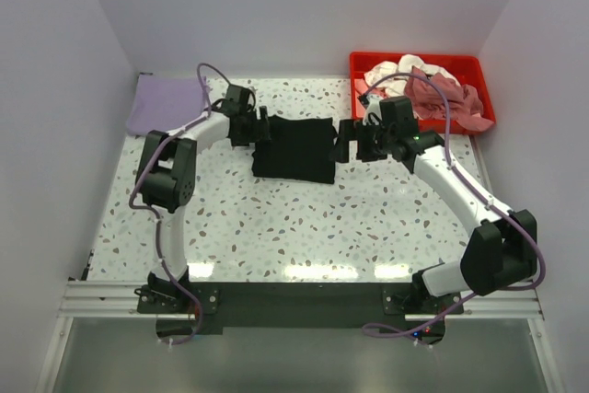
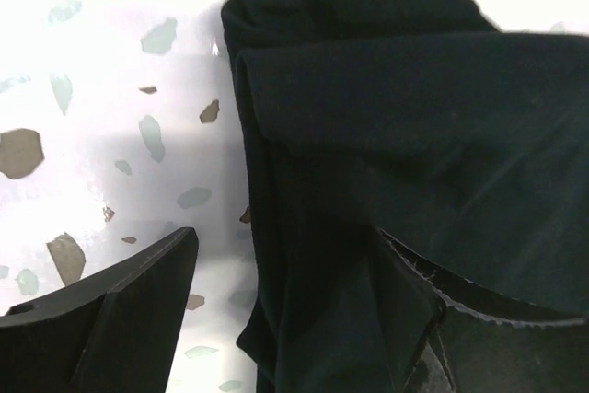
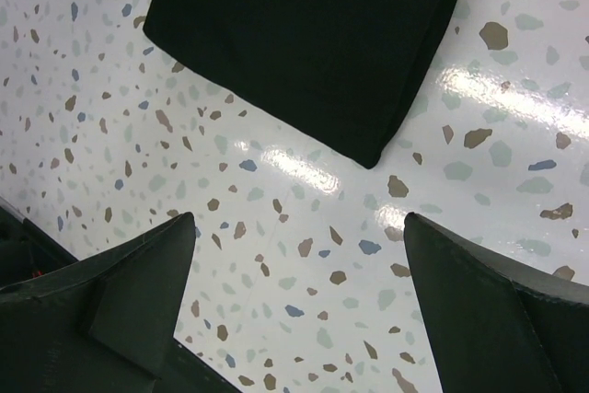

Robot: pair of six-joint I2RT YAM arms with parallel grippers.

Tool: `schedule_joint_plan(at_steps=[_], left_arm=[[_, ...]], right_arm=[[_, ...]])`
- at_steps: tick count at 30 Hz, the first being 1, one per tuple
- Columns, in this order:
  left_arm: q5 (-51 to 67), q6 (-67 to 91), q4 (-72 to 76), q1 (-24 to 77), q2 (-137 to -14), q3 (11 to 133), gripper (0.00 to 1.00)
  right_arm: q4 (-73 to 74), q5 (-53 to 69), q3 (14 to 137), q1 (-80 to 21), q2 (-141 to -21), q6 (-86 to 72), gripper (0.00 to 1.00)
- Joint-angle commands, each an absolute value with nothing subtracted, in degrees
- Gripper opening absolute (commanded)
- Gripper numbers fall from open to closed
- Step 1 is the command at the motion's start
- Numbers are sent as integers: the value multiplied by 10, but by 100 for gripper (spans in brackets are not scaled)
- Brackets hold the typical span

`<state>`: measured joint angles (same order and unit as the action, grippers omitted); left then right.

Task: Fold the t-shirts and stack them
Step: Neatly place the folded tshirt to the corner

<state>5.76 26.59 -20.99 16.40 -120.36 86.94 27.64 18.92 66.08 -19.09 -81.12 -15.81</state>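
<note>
Top view. The black shirt (image 1: 294, 149) lies folded into a rough rectangle at the middle of the table (image 1: 304, 227), and you see both arms reaching in to it from either side. The left gripper (image 1: 264, 126) is at the shirt's left edge and the right gripper (image 1: 340, 146) is just beside its right edge. A lavender shirt (image 1: 166, 103) lies flat at the far left corner, right beside the left arm. At the far right corner is a red tray (image 1: 414, 58) holding a crumpled white shirt (image 1: 405, 71) and a rose shirt (image 1: 442, 98), the rose one hanging over the tray's near rim.

Left wrist view. Your left gripper (image 2: 285, 246) is released, with its jaws wide. The folded edge of the black shirt (image 2: 386, 117) runs down between its fingers (image 2: 120, 301). One finger is over bare table and the other sits against the cloth. A rolled fold crosses the shirt's upper part. Nothing is clamped.

Right wrist view. Your right gripper (image 3: 299, 223) is also released, with its jaws spread fully over bare speckled table. A squared corner of the black shirt (image 3: 313, 34) lies just ahead of the fingertips and does not touch them. The layers at that corner are stacked neatly.
</note>
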Motion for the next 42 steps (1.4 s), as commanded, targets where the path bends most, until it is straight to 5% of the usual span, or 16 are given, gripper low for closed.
schedule_joint_plan(at_steps=[1,16,25,34,42], left_arm=[[74,250,-214,177,-1209,875,78],[-107,251,-303,250,-1267,927,52],[-157,237,-323,257,-1288,961,0],[-288,44,-266,232,-1252,987,0],[-244,-119,-154,127,-1203,951,0]], right_arm=[[272,184,659,-190,-791,-148,99],[258,174,642,-190,-784,-147,99],[259,152,636,-190,-776,-145,99],[262,134,630,-190,-775,-143,99],[259,108,628,-190,-775,-142,99]])
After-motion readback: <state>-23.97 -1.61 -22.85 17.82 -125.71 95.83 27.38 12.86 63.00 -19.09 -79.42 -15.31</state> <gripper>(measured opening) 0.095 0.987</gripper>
